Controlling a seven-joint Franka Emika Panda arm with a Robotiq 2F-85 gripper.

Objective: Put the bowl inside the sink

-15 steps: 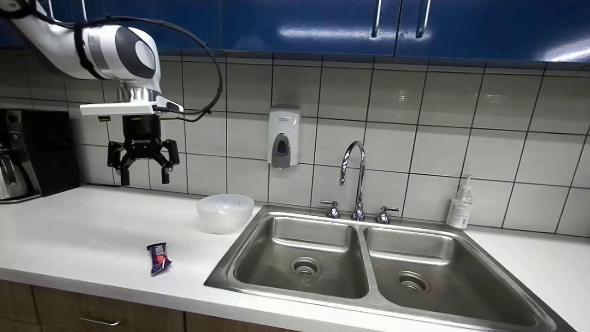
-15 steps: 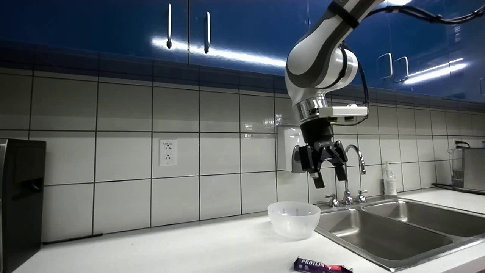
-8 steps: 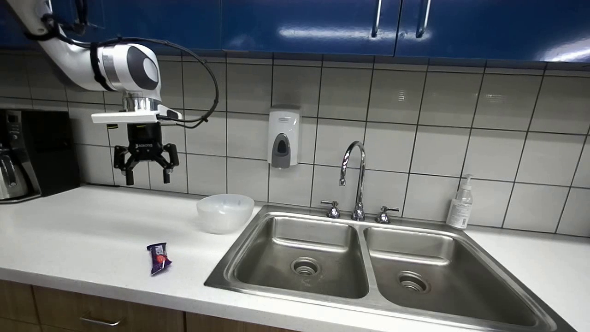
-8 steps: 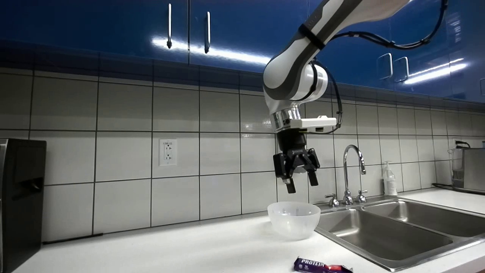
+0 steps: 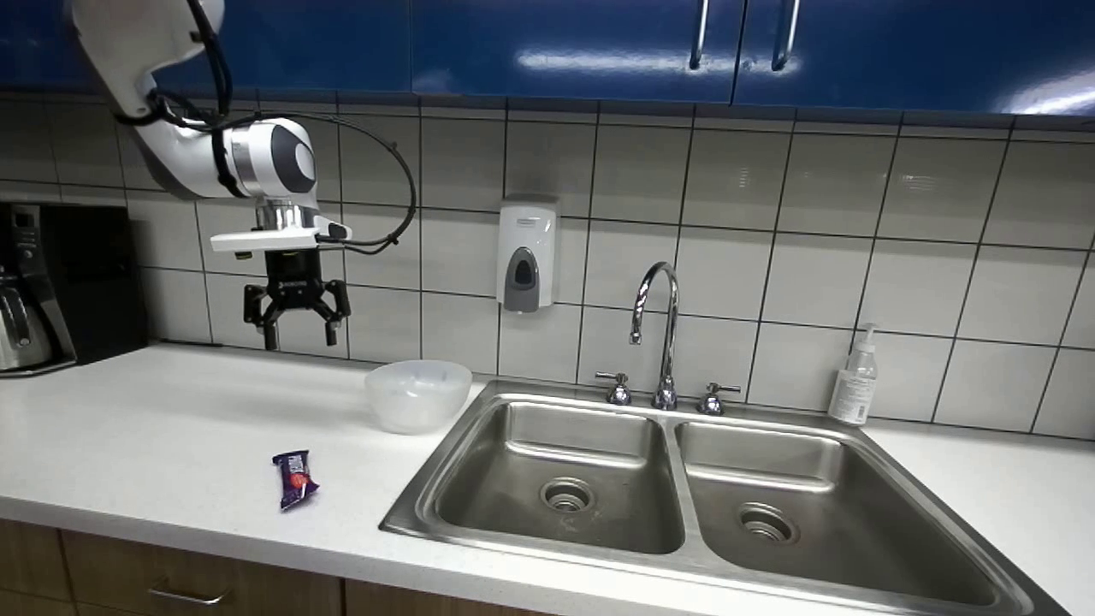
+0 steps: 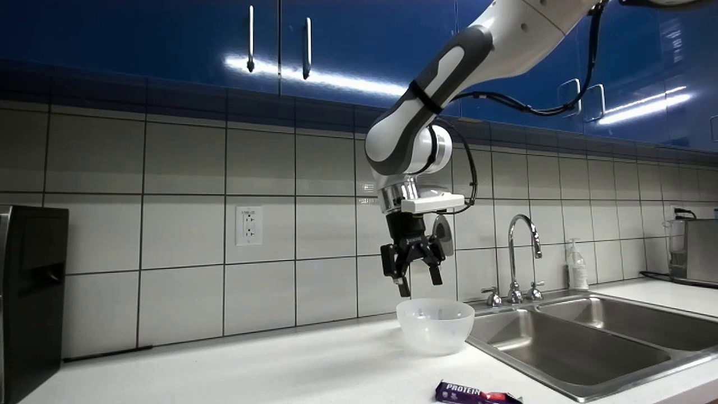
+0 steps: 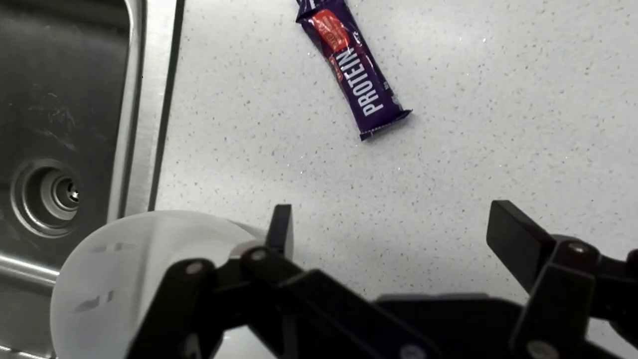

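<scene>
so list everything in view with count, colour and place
wall: 1, pale tiled, at back
counter: 1, white, along wall
sink: 1, steel, double-basin, set into counter
bowl: 1, translucent whitish, on counter beside sink
faucet: 1, chrome, at sink's back
faucet handles: 2, chrome, flanking faucet
protein bar: 1, purple, on counter
dispenser: 1, white and grey, on wall
pump bottle: 1, clear, by sink
coffee maker: 1, mostly black, on counter
outlet: at least 1, white, on wall
boxy appliance: 1, silver, beyond sink
cabinets: several, blue, overhead
drawers: count unclear, wooden, below counter
gripper: 1, black, open, above counter
arm: 1, white and grey, above gripper
</scene>
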